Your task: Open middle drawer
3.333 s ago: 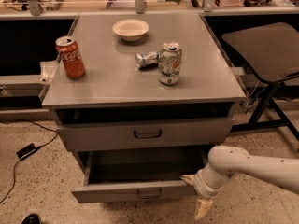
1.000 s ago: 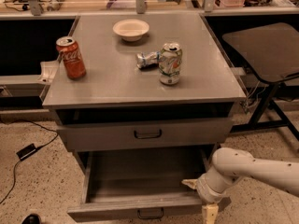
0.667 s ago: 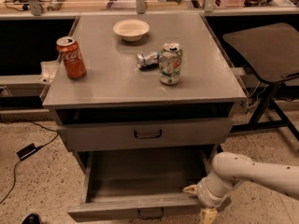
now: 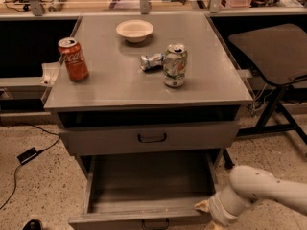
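The middle drawer [image 4: 120, 219] of the grey cabinet stands pulled far out, and its bare inside floor shows. Its low front panel lies at the bottom edge of the view, with the small dark loop handle [image 4: 154, 223] partly cut off. My gripper [image 4: 207, 210] is at the drawer's front right corner, against the right end of the front panel. It is mostly hidden by my white wrist [image 4: 230, 202] and the frame edge. The taller upper drawer [image 4: 148, 138] above is shut.
On the cabinet top [image 4: 110, 85] stand a red cola can [image 4: 73, 59], a white bowl [image 4: 135, 30], a crushed can [image 4: 152, 61] and a green-white can [image 4: 174, 65]. A dark table with metal legs [image 4: 271, 51] stands to the right. A cable and black adapter [image 4: 27, 155] lie on the floor at left.
The middle drawer has slid much further out toward the camera. My arm and gripper have moved forward with its front right corner.
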`<action>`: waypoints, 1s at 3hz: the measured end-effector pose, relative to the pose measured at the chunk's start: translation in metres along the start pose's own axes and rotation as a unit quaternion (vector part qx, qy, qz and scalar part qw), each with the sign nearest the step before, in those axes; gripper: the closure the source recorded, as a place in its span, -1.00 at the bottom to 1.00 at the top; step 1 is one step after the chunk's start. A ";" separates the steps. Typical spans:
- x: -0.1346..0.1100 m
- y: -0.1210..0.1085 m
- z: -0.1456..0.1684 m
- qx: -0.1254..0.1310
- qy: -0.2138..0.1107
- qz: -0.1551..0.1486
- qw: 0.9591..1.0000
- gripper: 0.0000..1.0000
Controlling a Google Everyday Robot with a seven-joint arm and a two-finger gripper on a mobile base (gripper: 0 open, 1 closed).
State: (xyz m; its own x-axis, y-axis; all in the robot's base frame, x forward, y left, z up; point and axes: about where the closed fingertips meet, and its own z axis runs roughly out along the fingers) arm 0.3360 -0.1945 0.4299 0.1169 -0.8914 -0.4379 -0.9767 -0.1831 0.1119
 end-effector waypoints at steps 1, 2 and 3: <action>0.000 0.001 -0.002 0.000 -0.002 -0.001 1.000 0.06; -0.018 0.028 -0.028 0.012 -0.021 -0.028 0.999 -0.21; -0.032 0.037 -0.058 0.045 -0.027 -0.055 0.997 -0.70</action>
State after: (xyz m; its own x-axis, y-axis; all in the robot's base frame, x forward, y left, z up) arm 0.3062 -0.1967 0.5003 0.2177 -0.8435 -0.4910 -0.9707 -0.2395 -0.0188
